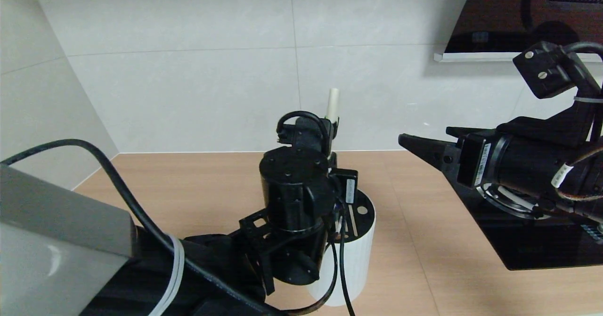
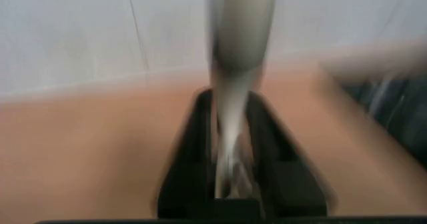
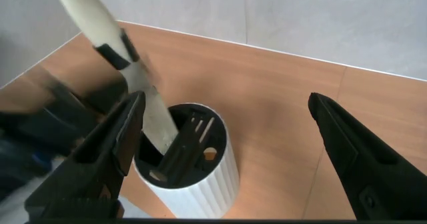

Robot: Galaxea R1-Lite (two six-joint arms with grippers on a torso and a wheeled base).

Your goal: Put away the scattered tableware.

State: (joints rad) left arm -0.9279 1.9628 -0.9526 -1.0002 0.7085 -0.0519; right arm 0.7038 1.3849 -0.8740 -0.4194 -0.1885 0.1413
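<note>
Countertop: a wooden countertop point(image 1: 198, 189) is seen under everything, bounded by a pale tiled wall point(image 1: 188, 71).
Holder: a white ribbed utensil holder point(image 1: 353, 255) with a black slotted top is stood upright on the countertop, nearest of all. In the head view it is partly covered by the left arm's wrist and cables.
Left gripper: the left gripper point(image 2: 230, 117) is held just above the holder, its jaws pinched on the utensil's shaft from both sides.
Utensil: a utensil point(image 3: 143, 91) with a cream handle, a dark band and a pale lower part is gripped over the holder. Its long axis is set steeply, close to upright, with the handle end pointed up towards the wall and the lower end pointed down at the slotted top. The tip is inside the slotted top.
Right gripper: the right gripper point(image 3: 225, 99) is held apart to the right of the holder, above the hob edge, with its jaws spread wide and nothing between them.
Hob: a black glass hob point(image 1: 532, 245) is set into the countertop on the right, partly hidden by the right arm.
Hood: a dark range hood point(image 1: 499, 19) is mounted on the wall, farthest back.
</note>
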